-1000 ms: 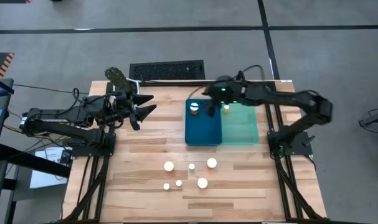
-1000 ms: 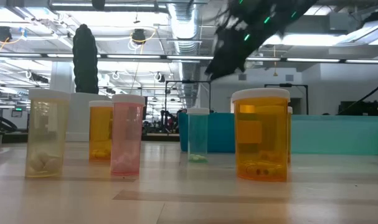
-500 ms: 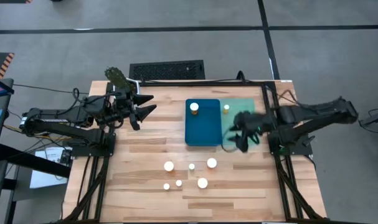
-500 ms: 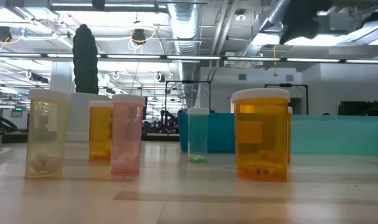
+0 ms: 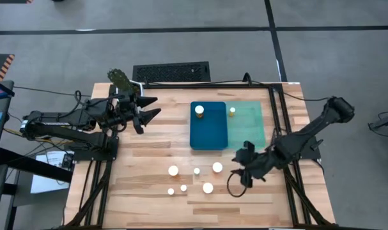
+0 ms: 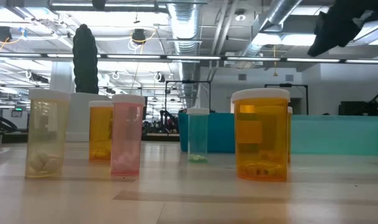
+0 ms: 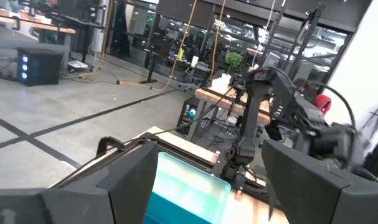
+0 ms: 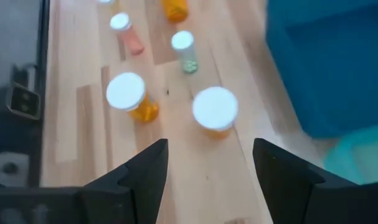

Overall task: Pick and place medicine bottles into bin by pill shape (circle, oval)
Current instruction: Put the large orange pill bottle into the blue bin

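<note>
The right pincer (image 5: 243, 167) hangs above the front right part of the desk (image 5: 149, 144), its two fingers spread and nothing between them. The cluster of medicine bottles (image 5: 192, 179) still to be sorted stands upright on the front middle of the desk, toward the desk's left edge from this pincer. Nearest to it is a wide bottle (image 5: 217, 167), just beside the fingers on that side; in the right wrist view this bottle (image 8: 215, 111) sits ahead of the gap between the fingers, its white cap facing the camera. Its long axis is vertical, so the coming grasp would probably have to close across the body from the sides, after a short drop and reach toward the cluster.

The left pincer (image 5: 149, 108) waits open near the rear left of the desk, well apart from the bottles, so the right arm is clearly the nearer one.

At the rear middle, one bottle (image 5: 199, 110) already stands in the dark blue bin (image 5: 208, 137) and another (image 5: 232, 111) in the pale green bin (image 5: 250, 131) touching it.
</note>
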Action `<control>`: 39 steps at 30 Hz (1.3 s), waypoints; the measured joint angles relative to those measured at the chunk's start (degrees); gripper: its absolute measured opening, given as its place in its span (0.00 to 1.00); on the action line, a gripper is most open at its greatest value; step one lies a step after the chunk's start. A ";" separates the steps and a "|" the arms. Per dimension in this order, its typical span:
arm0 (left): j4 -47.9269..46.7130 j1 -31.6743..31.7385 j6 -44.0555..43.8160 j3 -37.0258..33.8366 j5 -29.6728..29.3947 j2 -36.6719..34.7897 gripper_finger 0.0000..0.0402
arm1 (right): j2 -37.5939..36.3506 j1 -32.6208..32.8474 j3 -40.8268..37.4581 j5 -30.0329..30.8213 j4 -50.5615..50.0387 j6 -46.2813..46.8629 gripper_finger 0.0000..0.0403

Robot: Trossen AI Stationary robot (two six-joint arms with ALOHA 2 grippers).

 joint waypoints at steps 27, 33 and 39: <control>-4.46 0.00 -0.07 0.00 1.69 -0.02 0.73 | 16.71 -10.12 0.06 -6.20 19.12 -13.49 0.61; -4.44 0.00 -0.04 0.00 1.73 -0.03 0.73 | 16.73 -10.09 0.09 -6.22 17.94 -13.00 0.61; -4.49 0.00 -0.04 0.00 1.75 -0.03 0.73 | 17.69 -10.11 0.08 -5.99 16.79 -13.38 0.61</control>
